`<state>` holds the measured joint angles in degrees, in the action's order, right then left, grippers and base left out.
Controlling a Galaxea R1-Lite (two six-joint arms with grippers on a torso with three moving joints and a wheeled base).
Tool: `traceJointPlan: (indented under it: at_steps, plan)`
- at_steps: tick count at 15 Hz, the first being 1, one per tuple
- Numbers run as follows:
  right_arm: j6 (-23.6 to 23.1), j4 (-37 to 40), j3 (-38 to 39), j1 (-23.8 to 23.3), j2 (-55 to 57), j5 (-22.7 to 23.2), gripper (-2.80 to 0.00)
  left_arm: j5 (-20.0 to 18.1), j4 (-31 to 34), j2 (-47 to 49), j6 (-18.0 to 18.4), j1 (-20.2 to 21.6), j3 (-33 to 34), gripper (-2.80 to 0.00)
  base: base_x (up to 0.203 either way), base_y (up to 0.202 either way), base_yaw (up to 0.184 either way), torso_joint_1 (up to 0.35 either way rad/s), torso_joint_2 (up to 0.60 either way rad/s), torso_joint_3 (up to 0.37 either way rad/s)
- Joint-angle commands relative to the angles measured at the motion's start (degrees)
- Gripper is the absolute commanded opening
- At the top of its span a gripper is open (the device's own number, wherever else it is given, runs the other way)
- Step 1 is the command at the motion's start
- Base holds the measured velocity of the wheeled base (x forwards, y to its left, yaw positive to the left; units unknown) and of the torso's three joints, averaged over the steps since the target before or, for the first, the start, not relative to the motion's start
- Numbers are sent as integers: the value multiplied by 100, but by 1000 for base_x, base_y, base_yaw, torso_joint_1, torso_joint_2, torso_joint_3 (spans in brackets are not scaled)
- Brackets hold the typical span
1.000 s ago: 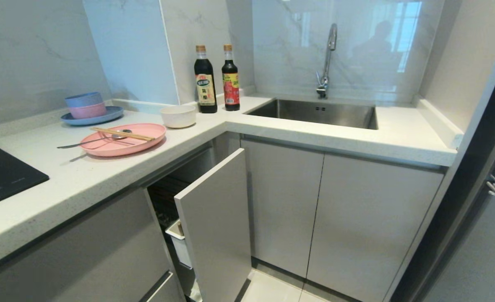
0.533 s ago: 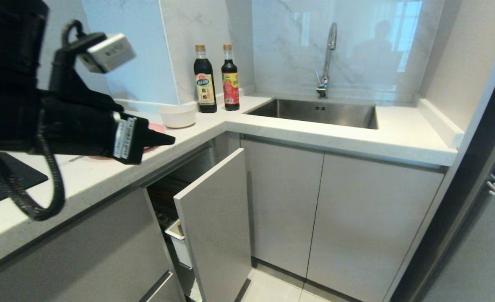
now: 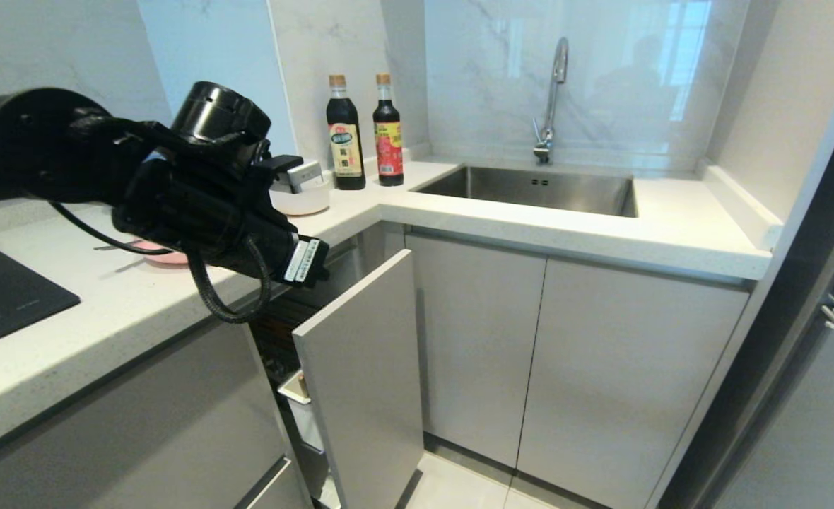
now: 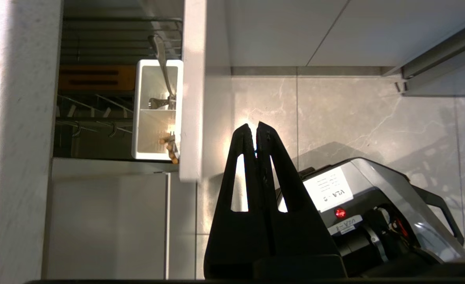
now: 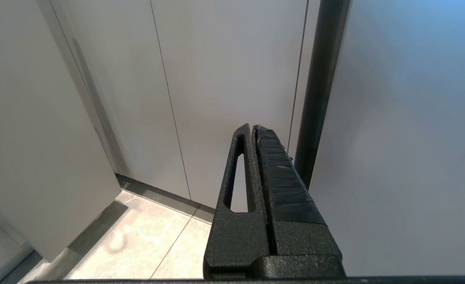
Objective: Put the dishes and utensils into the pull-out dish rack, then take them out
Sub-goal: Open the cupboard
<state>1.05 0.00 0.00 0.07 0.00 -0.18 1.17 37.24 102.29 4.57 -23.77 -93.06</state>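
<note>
The pull-out dish rack stands partly drawn out under the counter, with its pale front panel [image 3: 364, 367] angled outward. In the left wrist view I see its white tub [image 4: 153, 130], wooden strip [image 4: 96, 77] and wire prongs [image 4: 90, 114]. My left gripper [image 4: 256, 125] is shut and empty, pointing down just outside the panel's edge [image 4: 193, 90]. My left arm [image 3: 198, 198] covers most of the pink plate [image 3: 155, 254] and the chopsticks. Only the spoon's handle end [image 3: 109, 247] shows. The cream bowl [image 3: 307, 203] sits on the counter behind the arm. My right gripper [image 5: 253, 127] is shut, parked low before cabinet doors.
A metal piece [image 4: 163, 67] and brown wooden tips [image 4: 170, 148] are in the tub. Two dark bottles [image 3: 346, 134] stand in the counter's corner, next to the sink [image 3: 530, 189] and its tap [image 3: 551, 99]. A black hob [image 3: 7, 293] lies at left. My base [image 4: 374, 205] is on the floor tiles.
My left arm has come into the head view from the left, swung across the counter and tipped down toward the rack's opening. It now hides the plate and chopsticks.
</note>
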Motion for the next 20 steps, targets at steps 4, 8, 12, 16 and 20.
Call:
traceJointPlan:
  at_steps: [4,8,12,16,20]
  plan:
    - [1,0,9,1,0,1,-280,389,37,1096,-25,159,-557,-280,0,0,0,0,0,0]
    - [1,0,9,1,0,1,-280,809,29,1311,-32,215,-806,-280,0,0,0,0,0,0]
    - [1,0,9,1,0,1,-280,1211,20,1476,-39,218,-862,-280,0,0,0,0,0,0]
    - [1,0,9,1,0,1,-280,1517,2,1688,-97,258,-890,-280,0,0,0,0,0,0]
    - [1,0,9,1,0,1,-280,1491,20,1715,-158,268,-863,-280,0,0,0,0,0,0]
